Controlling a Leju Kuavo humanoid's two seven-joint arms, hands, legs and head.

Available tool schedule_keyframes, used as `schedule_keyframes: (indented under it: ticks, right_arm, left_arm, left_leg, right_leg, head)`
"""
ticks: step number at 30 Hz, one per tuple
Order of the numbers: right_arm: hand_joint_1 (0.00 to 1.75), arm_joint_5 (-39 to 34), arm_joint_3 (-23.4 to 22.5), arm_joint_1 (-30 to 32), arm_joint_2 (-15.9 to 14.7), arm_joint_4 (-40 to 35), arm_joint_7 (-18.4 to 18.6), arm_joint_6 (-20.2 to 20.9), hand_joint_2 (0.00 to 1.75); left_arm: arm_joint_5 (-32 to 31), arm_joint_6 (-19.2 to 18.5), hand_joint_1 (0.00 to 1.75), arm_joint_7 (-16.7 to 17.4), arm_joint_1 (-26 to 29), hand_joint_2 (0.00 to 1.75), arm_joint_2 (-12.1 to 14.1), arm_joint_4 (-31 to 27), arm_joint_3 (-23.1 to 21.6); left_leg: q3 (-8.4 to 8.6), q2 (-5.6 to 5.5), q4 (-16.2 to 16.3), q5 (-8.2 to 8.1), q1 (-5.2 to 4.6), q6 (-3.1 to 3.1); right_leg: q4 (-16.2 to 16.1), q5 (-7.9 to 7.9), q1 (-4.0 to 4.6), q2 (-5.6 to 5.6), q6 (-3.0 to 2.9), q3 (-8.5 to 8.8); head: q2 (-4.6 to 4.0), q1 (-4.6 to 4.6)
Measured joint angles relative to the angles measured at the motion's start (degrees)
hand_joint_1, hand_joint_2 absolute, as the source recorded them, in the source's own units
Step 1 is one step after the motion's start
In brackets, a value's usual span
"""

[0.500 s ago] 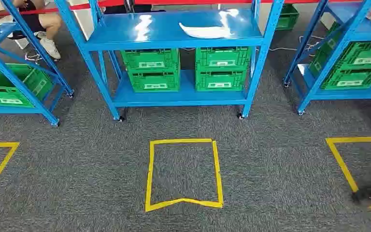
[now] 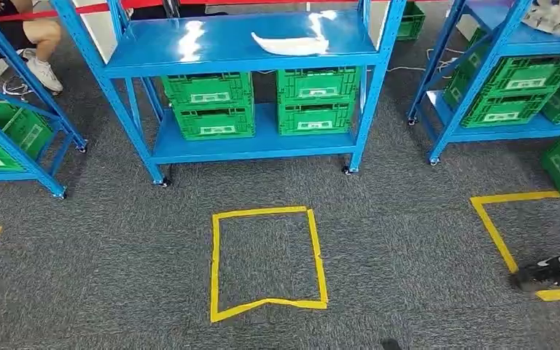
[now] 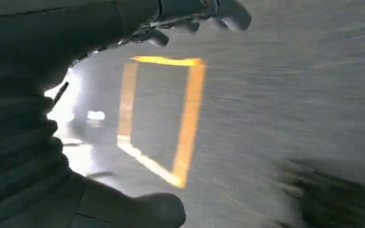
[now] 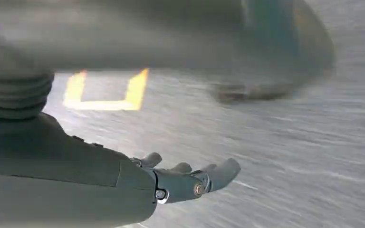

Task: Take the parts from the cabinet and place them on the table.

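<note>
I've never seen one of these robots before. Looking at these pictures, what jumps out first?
Straight ahead stands a bright blue shelving rack with a white part lying on its top shelf and green crates stacked on the shelf below. On the grey carpet in front of it, a yellow tape square marks a spot. At the right edge of the head view, a person's black shoe rests on another tape outline.
</note>
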Motion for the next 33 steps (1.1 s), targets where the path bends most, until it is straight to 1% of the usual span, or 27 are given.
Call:
schedule_keyframes:
  ticks: [1,2,3,4,5,6,7,8,9,11,17,22,26,32,33]
  right_arm:
    - [0.0,0.0,0.0,1.5,0.0,2.0,0.0,0.0,1.75]
    - [0.0,0.0,0.0,2.4,0.0,3.8,0.1,0.0,1.75]
    - [0.0,0.0,0.0,3.0,-0.2,4.2,0.1,0.0,1.75]
    - [0.0,0.0,0.0,2.8,-0.2,3.7,0.0,0.0,1.75]
    - [0.0,0.0,0.0,1.9,-0.3,2.9,-0.2,0.0,1.75]
    - [0.0,0.0,0.0,0.9,-0.3,2.4,-0.3,0.0,1.75]
    - [0.0,0.3,-0.4,0.1,-0.3,2.5,-0.2,-0.3,1.75]
    - [0.0,0.8,-1.0,-0.7,-0.2,2.6,-0.1,-0.6,1.75]
    - [0.0,1.5,-1.8,-1.3,0.0,2.7,0.0,-1.1,1.75]
    - [0.0,2.7,-3.2,-2.7,0.2,3.1,0.2,-2.2,1.75]
    - [0.0,7.0,-9.5,-5.9,1.9,5.7,1.2,-6.0,1.75]
    - [0.0,10.0,-14.5,-7.9,3.2,8.2,2.5,-9.8,1.75]
    - [0.0,12.3,-17.8,-8.7,3.3,9.8,3.0,-13.0,1.75]
    - [0.0,12.5,-18.1,-8.7,3.3,9.9,3.0,-13.2,1.75]
    - [0.0,13.7,-19.9,-9.1,3.3,10.5,3.0,-14.8,1.75]
  left_arm:
    - [0.0,0.0,0.0,0.0,-1.4,1.75,-0.1,-1.8,0.0]
    - [0.0,0.0,0.0,0.0,-2.0,1.75,0.0,-3.7,0.0]
    - [0.0,0.0,0.0,-0.2,-2.3,1.75,0.0,-4.1,0.0]
    - [0.0,0.0,0.0,-0.1,-2.5,1.75,0.0,-3.7,0.0]
    - [0.0,0.0,0.0,0.0,-2.1,1.75,0.0,-2.7,0.0]
    - [0.0,0.0,0.0,0.2,-1.9,1.75,0.0,-2.0,0.0]
    - [-0.1,0.0,0.0,0.5,-1.4,1.75,0.0,-1.5,0.2]
    - [-0.9,0.0,0.0,0.6,-1.2,1.75,-0.1,-0.8,0.8]
    - [-1.7,0.0,0.0,0.7,-1.3,1.75,-0.2,-0.3,1.3]
    - [-3.6,0.0,0.0,1.0,-1.7,1.75,-0.2,0.9,2.7]
    - [-8.7,0.0,0.0,2.7,-3.8,1.75,-0.1,4.6,8.3]
    - [-12.9,0.0,0.0,3.3,-5.6,1.75,0.2,7.5,13.1]
    - [-16.9,0.0,0.0,2.2,-6.5,1.75,0.3,9.3,14.8]
    - [-17.4,0.0,0.0,2.0,-6.6,1.75,0.3,9.5,15.1]
    - [-19.6,0.0,0.0,1.2,-6.9,1.75,0.3,10.2,15.8]
  left_leg:
    - [-0.31,-0.06,-0.2,0.05,-0.28,-0.1]
    - [-0.74,-0.45,0.1,-0.38,-0.45,-0.7]
    - [-0.71,-0.32,0.1,-0.37,-0.6,-0.44]
    - [-0.59,0.08,0.1,-0.47,-0.65,-0.4]
    - [-0.45,0.91,0.2,-0.55,-0.64,-0.26]
    - [-0.37,1.29,0.2,-0.58,-0.64,-0.16]
    - [-0.32,1.38,0.3,-0.52,-0.65,0.19]
    - [-0.16,1.23,0.4,-0.46,-0.66,0.31]
    - [-0.18,0.95,0.4,-0.35,-0.67,0.49]
    - [-0.34,0.5,0.5,-0.28,-0.71,0.59]
    - [-0.4,0.52,0.4,-0.27,-0.74,0.58]
    - [-0.38,0.52,0.3,-0.18,-0.72,0.43]
    - [-0.38,0.52,0.3,-0.15,-0.72,0.38]
    - [-0.38,0.52,0.3,-0.14,-0.72,0.37]
    - [-0.39,0.52,0.3,-0.14,-0.72,0.37]
  right_leg:
    - [0.6,-0.38,-0.04,-0.83,0.1,0.23]
    - [-1.2,0.39,0.23,-1.15,-1.47,0.77]
    - [-0.6,-0.45,0.25,-1.29,-1.77,0.98]
    - [-0.8,0.09,0.25,-1.19,-1.73,1.06]
    - [-1.1,0.39,0.21,-0.52,-1.27,0.96]
    - [-1.3,0.66,0.17,-0.01,-1.03,0.88]
    - [-1.4,0.69,0.17,-0.05,-0.96,0.83]
    - [-1.5,0.75,0.17,-0.14,-0.82,0.84]
    - [-1.5,0.85,0.17,-0.42,-0.53,0.83]
    - [-1.6,0.88,0.15,-0.95,-0.45,0.85]
    - [-1.6,0.9,0.13,-1.02,-0.13,0.86]
    - [-1.6,0.91,0.14,-1.03,-0.12,0.86]
    - [-1.6,0.94,0.14,-1.03,-0.11,0.86]
    - [-1.6,0.94,0.14,-1.03,-0.1,0.85]
    - [-1.6,0.94,0.14,-1.03,-0.1,0.86]
  head:
    - [0.0,0.04]
    - [0.0,0.3]
    - [0.0,0.24]
    - [0.0,0.42]
    - [0.0,0.35]
    - [0.0,0.35]
    - [0.0,0.35]
    - [0.0,0.37]
    - [0.0,0.37]
    - [0.0,0.37]
    - [0.0,0.35]
    - [0.0,0.35]
    - [0.0,0.35]
    - [0.0,0.35]
    - [0.0,0.35]
